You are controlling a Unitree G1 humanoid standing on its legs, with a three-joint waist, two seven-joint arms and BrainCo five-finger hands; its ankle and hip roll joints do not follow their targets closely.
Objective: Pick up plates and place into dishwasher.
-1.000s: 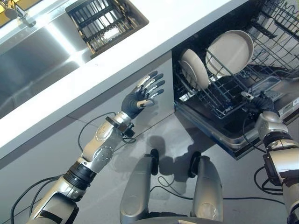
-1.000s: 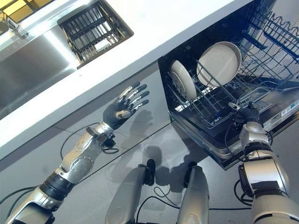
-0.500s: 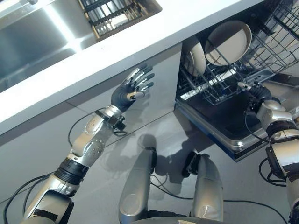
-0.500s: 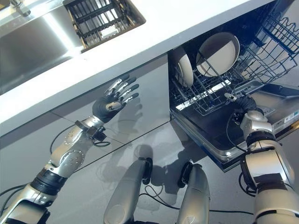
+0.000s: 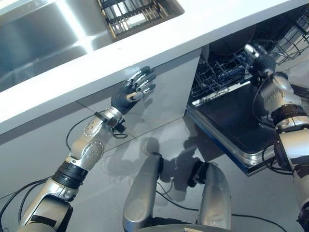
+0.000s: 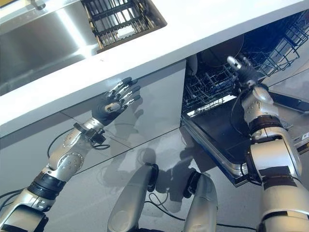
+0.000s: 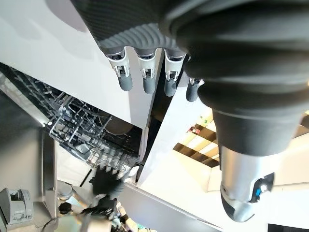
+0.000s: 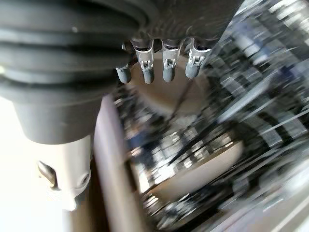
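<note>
Right hand point(image 6: 245, 73): now raised to the dishwasher rack point(image 6: 212, 84) front, fingers straight, holding nothing.
Plates point(image 6: 219, 48): racked inside.
Left hand point(image 6: 113, 101): spread wide, beside the dishwasher.
Judgement: rack likely being pushed in.

1. Sink point(image 5: 43, 38): brushed metal, glossy.
2. Countertop point(image 5: 203, 19): white, smooth, matt.
3. Cabinet front point(image 6: 154, 106): grey, smooth, faintly reflective.
4. Dishwasher rack point(image 6: 212, 84): dark coated wire.
5. Dishwasher door point(image 5: 231, 125): dark glossy inner face, metal edge.

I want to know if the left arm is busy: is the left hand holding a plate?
No, the left hand holds nothing; its fingers are spread in front of the grey cabinet panel.
</note>
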